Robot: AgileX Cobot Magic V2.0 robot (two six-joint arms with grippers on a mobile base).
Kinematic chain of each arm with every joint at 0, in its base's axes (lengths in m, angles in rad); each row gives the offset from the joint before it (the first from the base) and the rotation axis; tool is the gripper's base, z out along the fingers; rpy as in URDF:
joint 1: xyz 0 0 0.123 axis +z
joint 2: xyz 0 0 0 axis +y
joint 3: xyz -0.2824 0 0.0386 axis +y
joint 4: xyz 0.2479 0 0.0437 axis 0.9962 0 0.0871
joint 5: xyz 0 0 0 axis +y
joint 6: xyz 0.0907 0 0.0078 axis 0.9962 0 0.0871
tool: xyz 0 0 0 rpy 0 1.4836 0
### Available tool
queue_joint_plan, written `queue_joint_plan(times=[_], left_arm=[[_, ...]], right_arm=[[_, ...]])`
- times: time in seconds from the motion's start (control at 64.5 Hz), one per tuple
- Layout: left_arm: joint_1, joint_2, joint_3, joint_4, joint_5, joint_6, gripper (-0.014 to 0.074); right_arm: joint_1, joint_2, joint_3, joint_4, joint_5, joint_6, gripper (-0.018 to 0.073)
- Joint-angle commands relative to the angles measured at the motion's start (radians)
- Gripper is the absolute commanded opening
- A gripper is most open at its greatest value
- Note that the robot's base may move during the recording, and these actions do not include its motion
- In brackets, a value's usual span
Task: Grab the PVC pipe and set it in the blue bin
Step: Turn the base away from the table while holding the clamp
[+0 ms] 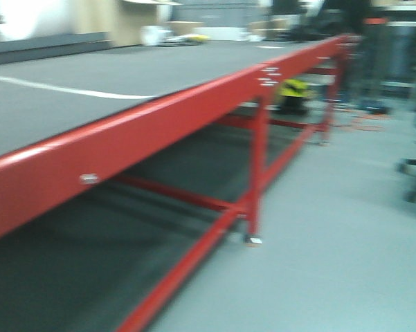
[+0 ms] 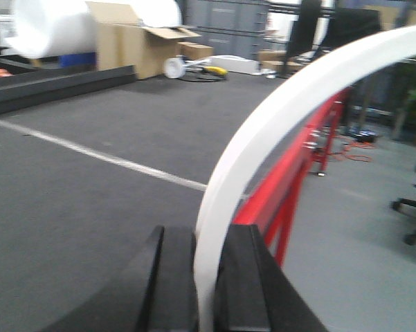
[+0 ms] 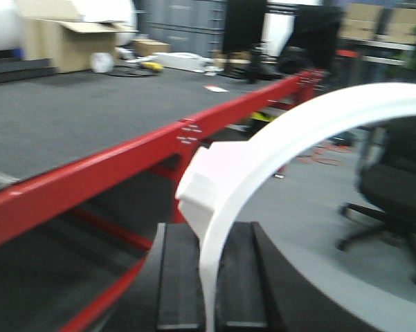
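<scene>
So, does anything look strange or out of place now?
Nothing looks spilled or broken. One oddity: a white curved plastic piece sits clamped in the left jaws, and a similar white curved piece in the right jaws; whether it is one part I cannot tell. The front view is blurred.

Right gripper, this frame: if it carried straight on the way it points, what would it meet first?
Beyond the PVC pipe clamped in its fingers, probably the red table rail crossing just ahead; blur leaves depth uncertain.
</scene>
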Motion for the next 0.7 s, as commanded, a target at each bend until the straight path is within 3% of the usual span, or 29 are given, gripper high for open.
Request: queue_joint_plan(times=[0.0, 0.682], left_arm=[[-0.007, -0.004, -0.002, -0.006, -0.028, -0.007, -0.0111], [-0.007, -0.004, -0.002, -0.006, -0.028, -0.007, -0.0111]], right_arm=[[0.002, -0.005, 0.000, -0.004, -0.031, -0.004, -0.0162], [0.002, -0.005, 0.000, -0.004, -0.031, -0.004, -0.0162]])
